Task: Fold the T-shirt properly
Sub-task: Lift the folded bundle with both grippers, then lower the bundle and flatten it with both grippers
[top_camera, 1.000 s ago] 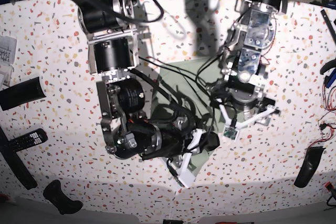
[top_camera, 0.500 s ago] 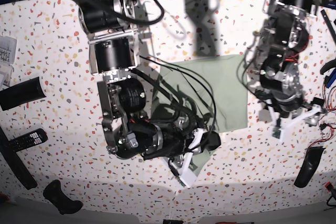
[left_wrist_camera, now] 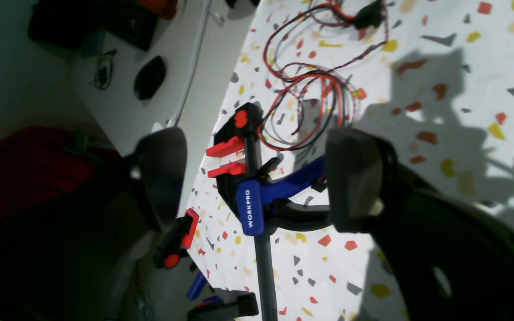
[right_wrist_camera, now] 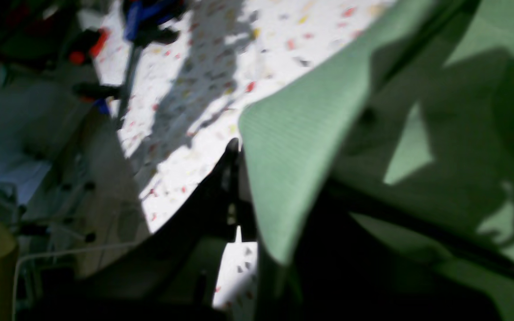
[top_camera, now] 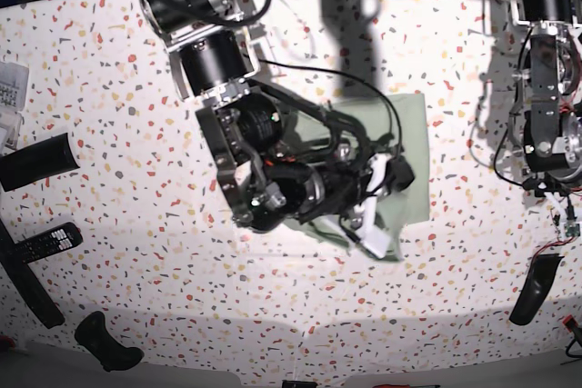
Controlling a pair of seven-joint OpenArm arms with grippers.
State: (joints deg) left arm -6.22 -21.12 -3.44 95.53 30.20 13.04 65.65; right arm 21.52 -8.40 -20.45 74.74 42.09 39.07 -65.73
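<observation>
The T-shirt [top_camera: 411,138] lies as a pale green folded rectangle right of the table's middle. My right gripper [top_camera: 377,195] is shut on its near left part, and the cloth there is lifted and bunched. In the right wrist view the T-shirt [right_wrist_camera: 292,147] drapes over the shut right gripper [right_wrist_camera: 238,154] and hides most of one finger. My left gripper [left_wrist_camera: 257,178] is open with nothing held. It hangs over the table's right edge, away from the shirt. The left arm [top_camera: 546,124] stands at the far right of the base view.
A blue and black bar clamp [left_wrist_camera: 250,209] and red and black wires [left_wrist_camera: 310,89] lie under the left gripper. A remote [top_camera: 50,243] and black pads [top_camera: 36,161] [top_camera: 105,343] sit at the left. Another black pad [top_camera: 536,288] is at the right edge.
The left arm has swung right, off the shirt to the table's right edge, still open. The right gripper has carried the shirt's near edge to the right and towards the far side.
</observation>
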